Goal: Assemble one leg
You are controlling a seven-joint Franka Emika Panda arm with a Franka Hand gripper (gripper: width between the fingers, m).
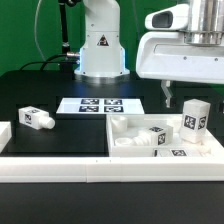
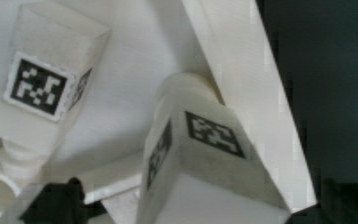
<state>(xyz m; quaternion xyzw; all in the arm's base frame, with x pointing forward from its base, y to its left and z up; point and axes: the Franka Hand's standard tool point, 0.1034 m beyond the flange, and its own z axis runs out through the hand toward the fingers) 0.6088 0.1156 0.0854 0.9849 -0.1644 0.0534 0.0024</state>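
A white leg [image 1: 195,118] with a black-and-white tag stands upright on the large white tray-shaped part [image 1: 128,124] at the exterior view's right. My gripper [image 1: 190,98] hangs over it, jaws apart, one dark finger [image 1: 165,95] clear of the leg's side. In the wrist view this leg [image 2: 220,150] fills the middle between the dark fingertips [image 2: 51,200] of the gripper [image 2: 202,208], with a gap on at least one side. A second leg [image 2: 51,85] lies beside it. Another leg [image 1: 37,118] lies on the black table at the exterior view's left.
The marker board [image 1: 98,105] lies flat in front of the robot base [image 1: 100,50]. More small white parts [image 1: 160,145] lie in the tray-shaped part. A white raised wall [image 1: 100,170] runs along the front, with a short piece [image 1: 5,135] at the left.
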